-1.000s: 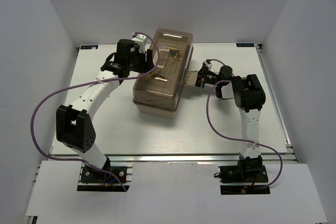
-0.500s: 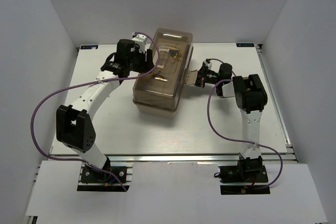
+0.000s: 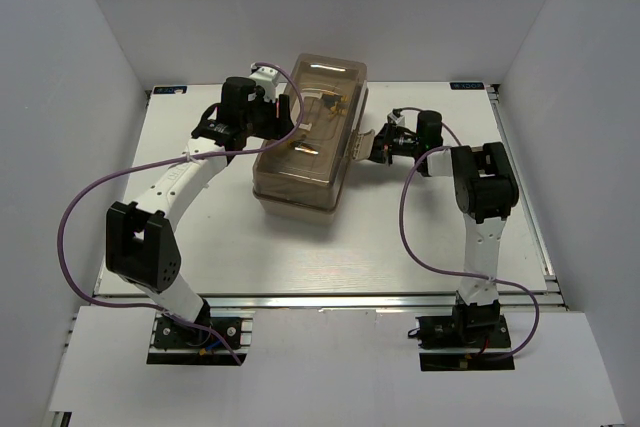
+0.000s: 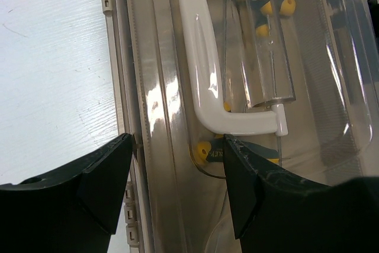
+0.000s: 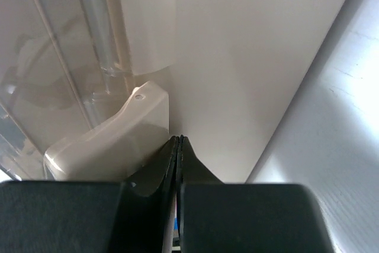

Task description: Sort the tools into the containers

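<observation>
The toolbox (image 3: 300,162), a container with a translucent brown lid, stands shut mid-table. Its white handle (image 4: 204,57) lies flat on the lid. Yellow-and-black screwdrivers show through the lid, among the tools inside. My left gripper (image 3: 284,117) (image 4: 177,146) is open and straddles the lid's hinge-side strip, one finger (image 4: 95,176) out past the edge, the other beside the handle. My right gripper (image 3: 373,147) (image 5: 179,140) is shut, empty, with its tips pressed against the beige latch (image 5: 112,140) on the box's right side.
Purple cables (image 3: 75,207) loop from both arms over the white table (image 3: 330,257). White walls close in the left, far and right sides. A metal rail (image 3: 330,299) runs along the near edge by the arm bases.
The right arm's wrist has swung toward the far side and its elbow has straightened, while the shut tips stayed at the latch. The left arm has hardly moved.
</observation>
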Robot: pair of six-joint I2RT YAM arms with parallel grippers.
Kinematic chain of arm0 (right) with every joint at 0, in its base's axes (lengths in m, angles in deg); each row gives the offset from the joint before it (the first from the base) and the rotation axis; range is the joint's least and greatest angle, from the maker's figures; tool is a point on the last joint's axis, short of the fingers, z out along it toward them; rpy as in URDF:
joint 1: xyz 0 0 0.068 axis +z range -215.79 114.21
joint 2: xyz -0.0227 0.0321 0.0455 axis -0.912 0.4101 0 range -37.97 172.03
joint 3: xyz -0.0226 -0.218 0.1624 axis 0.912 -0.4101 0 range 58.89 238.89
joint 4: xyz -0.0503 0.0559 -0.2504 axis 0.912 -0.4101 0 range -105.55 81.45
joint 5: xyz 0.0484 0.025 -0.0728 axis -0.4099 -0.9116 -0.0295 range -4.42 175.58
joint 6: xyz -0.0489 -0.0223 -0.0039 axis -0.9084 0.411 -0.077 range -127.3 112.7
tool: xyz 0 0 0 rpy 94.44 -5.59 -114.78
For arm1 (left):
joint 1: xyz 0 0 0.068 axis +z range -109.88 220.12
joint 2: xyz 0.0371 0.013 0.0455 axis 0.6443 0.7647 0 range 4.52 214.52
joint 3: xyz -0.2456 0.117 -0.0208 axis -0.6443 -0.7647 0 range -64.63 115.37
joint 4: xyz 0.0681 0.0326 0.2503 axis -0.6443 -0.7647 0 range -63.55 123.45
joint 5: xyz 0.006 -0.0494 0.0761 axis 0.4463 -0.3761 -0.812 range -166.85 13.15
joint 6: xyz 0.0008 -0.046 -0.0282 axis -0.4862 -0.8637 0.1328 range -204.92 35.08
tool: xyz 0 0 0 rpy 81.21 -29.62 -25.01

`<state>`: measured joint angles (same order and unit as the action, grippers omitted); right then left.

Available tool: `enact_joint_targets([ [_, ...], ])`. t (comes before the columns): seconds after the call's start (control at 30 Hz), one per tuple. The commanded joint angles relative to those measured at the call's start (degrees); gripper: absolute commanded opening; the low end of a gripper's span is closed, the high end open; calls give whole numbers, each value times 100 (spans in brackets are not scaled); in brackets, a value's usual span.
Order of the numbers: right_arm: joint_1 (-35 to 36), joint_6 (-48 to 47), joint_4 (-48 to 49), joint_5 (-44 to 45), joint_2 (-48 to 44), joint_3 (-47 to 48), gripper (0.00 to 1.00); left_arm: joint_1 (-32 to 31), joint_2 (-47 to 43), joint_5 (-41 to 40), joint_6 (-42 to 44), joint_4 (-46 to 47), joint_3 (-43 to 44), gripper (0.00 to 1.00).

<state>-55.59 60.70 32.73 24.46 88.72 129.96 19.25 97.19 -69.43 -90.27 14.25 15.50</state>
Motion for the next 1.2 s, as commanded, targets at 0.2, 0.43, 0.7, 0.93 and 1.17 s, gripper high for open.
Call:
enact_joint_targets([
  [0.2, 105, -1981, -2445, 170, -1094, 1373, 0, -120, -117, 234, 7, -207, -209, 71],
  [0.43, 105, -2415, -3134, 329, -1199, 1489, 0, -129, -91, 295, 7, -233, -218, 71],
  [0.7, 123, -2599, -3450, 364, -1261, 1647, 0, -164, -47, 330, 25, -259, -209, 71],
  [0.93, 158, -2688, -3583, 391, -1331, 1726, 0, -199, 32, 374, 25, -224, -174, 71],
  [1.17, 176, -2845, -3644, 417, -1349, 1656, 0, -225, 112, 374, 33, -224, -104, 71],
])
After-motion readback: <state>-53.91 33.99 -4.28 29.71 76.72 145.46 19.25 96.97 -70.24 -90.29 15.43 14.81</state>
